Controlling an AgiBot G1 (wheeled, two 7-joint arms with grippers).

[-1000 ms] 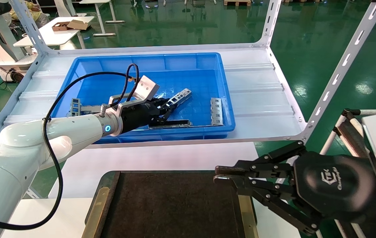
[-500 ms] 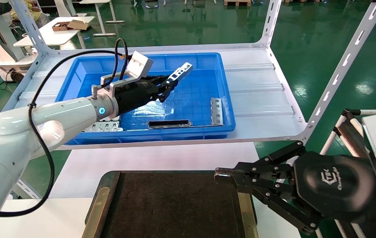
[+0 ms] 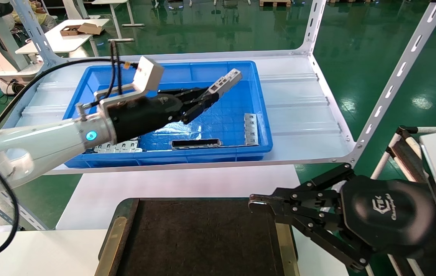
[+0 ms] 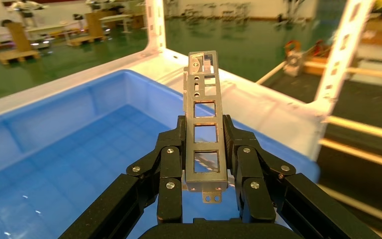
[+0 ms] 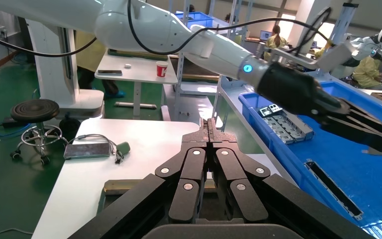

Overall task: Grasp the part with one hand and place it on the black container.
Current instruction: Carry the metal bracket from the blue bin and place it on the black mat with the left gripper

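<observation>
The left gripper (image 3: 206, 100) has its fingers (image 4: 171, 169) clamped on the part (image 3: 225, 82), which juts lengthwise beyond them above the blue bin (image 3: 264, 126), well apart from the black container (image 3: 198, 237) nearer the robot, where the right gripper (image 3: 258, 203) sits pinched together, holding nothing.

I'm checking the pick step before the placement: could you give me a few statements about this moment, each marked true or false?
1. The left gripper has its jaws shut on the small silver-grey metal bar with square windows. True.
2. That bar rests on the wide flat dark tray with brass side strips. False: it is held above the big blue plastic bin.
3. The right gripper holds a part. False: its jaws are shut on nothing, by the tray's right edge.
4. A long dark-faced narrow bar lies in the bin. True.
</observation>
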